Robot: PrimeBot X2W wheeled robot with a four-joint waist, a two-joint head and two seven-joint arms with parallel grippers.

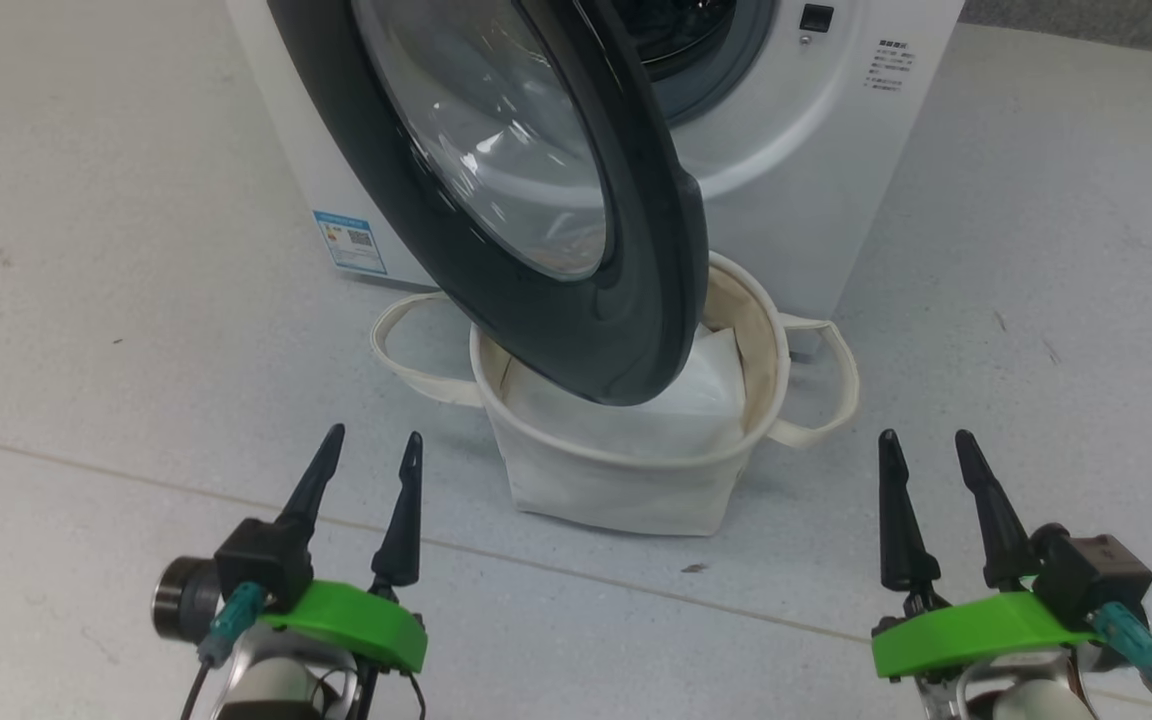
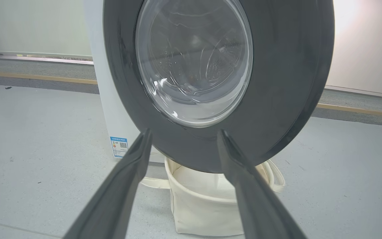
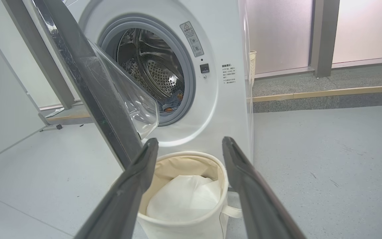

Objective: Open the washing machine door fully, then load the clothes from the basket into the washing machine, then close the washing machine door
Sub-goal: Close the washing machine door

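The white washing machine (image 1: 816, 200) stands at the top of the head view. Its door (image 1: 636, 300), black-rimmed with a glass bowl, is swung partway out and hangs over the basket (image 1: 616, 490). In the right wrist view the drum (image 3: 154, 66) is exposed, with blue and orange clothes (image 3: 172, 101) lying at its bottom. Inside the basket (image 3: 184, 229) I see a plain white sheet (image 3: 184, 196). My left gripper (image 1: 375, 434) is open and empty, on the floor side to the basket's left, facing the door (image 2: 287, 83). My right gripper (image 1: 924, 435) is open and empty to the basket's right.
A blue label (image 1: 349, 240) marks the machine's lower left corner. Grey floor lies on both sides, crossed by a seam (image 1: 86, 460). A raised kerb (image 3: 327, 93) runs behind the machine, and a small pale plastic basket (image 3: 252, 63) sits behind its right side.
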